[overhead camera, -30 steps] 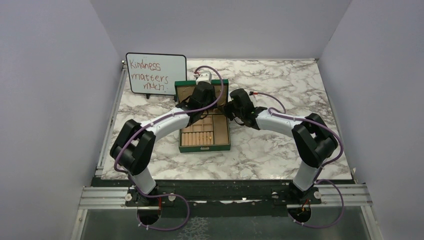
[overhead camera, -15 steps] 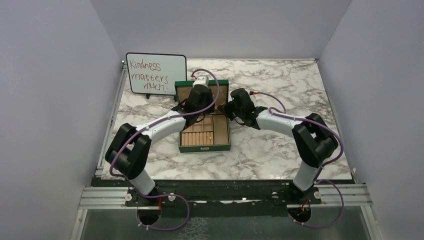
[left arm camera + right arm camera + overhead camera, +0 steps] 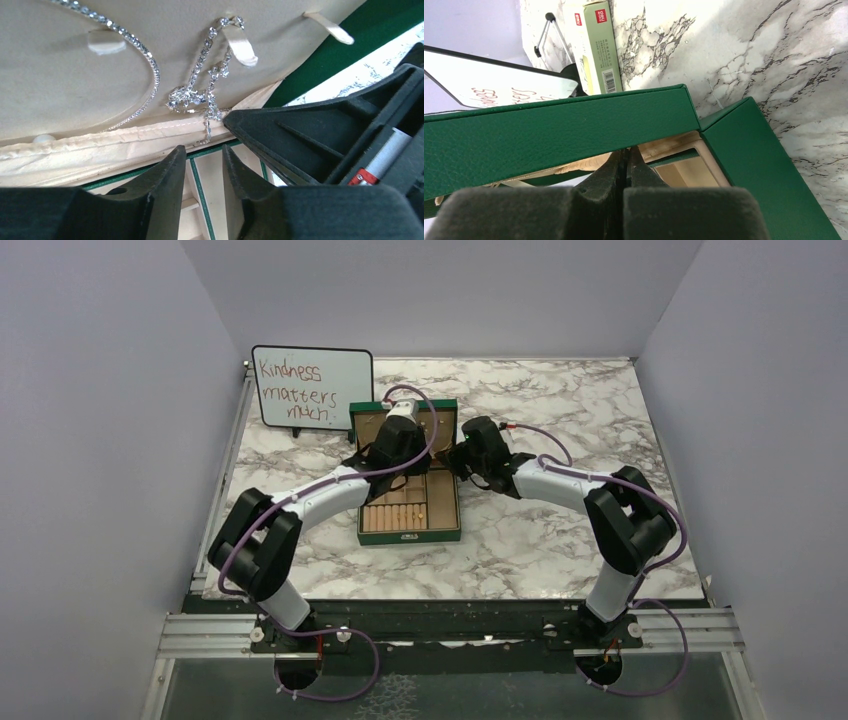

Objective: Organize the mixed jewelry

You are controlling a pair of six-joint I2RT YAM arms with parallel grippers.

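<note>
Jewelry chains [image 3: 200,95] run off-frame above the parted left end effector [image 3: 202,154]; right end effector [image 3: 625,156] clenched.

place: probably lab test cell | cues: plain enclosure walls [image 3: 100,440], aluminium rail [image 3: 200,635]

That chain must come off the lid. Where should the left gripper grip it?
Probably the bunched clump of the chain, approached from below: it is the thickest part, hanging under the tab against the lid.

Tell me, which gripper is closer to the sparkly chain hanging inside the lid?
Right. The left gripper sits just below the sparkly chain; the right gripper has its tip inside the lid, right at the chain's lower end.
</note>
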